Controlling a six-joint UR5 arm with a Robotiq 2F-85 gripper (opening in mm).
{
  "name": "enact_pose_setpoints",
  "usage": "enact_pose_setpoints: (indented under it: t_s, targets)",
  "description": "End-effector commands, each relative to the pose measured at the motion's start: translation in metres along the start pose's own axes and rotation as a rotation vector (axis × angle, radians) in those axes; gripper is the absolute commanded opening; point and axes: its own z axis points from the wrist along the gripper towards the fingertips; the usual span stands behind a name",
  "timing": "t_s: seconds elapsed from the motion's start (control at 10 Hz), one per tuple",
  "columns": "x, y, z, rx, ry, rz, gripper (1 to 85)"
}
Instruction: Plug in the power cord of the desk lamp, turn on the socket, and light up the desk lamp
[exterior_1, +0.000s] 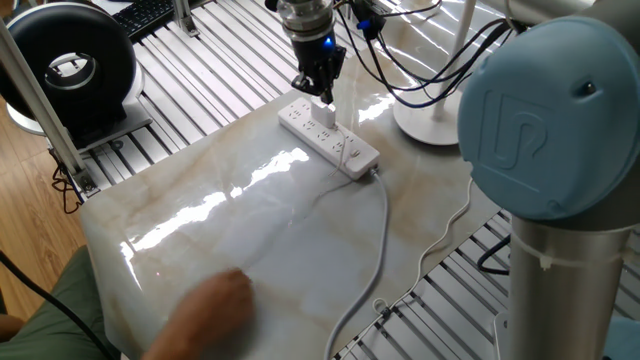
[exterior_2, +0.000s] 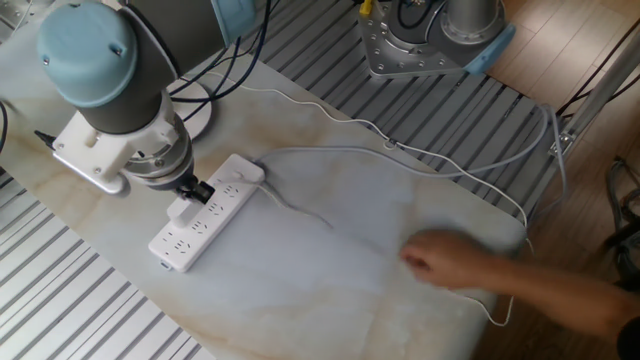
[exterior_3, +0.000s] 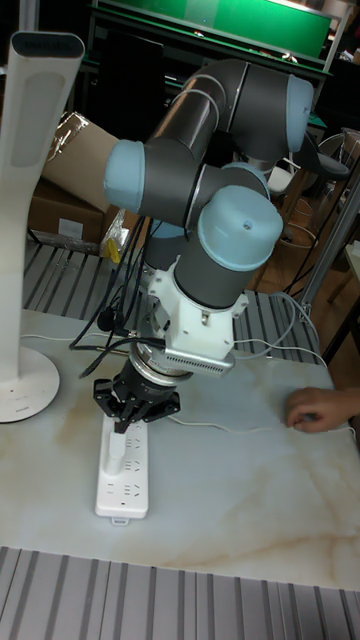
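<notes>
Bright, even overhead light fills both fixed side views. Streaks of white glare lie across the glossy worktop (exterior_1: 200, 230). A person's hand (exterior_2: 445, 262) is smeared by motion blur in both. The tall fixed view is dimmer, its background dark, with soft shadows under the arm.
</notes>
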Motion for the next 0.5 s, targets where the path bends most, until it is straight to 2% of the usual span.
enact_pose_setpoints:
  t_s: [0.0,0.1,0.2,0.3,0.4]
  targets:
    - [0.019,0.021,-0.020,-0.042,0.041,0.008,1.0]
    - [0.024,0.044,-0.031,-0.082,0.072,-0.029,1.0]
    - [0.032,0.051,-0.043,-0.028,0.131,-0.057,1.0]
    - [0.039,0.066,-0.047,-0.004,0.159,-0.075,1.0]
    - [0.041,0.077,-0.041,-0.021,0.152,-0.100,1.0]
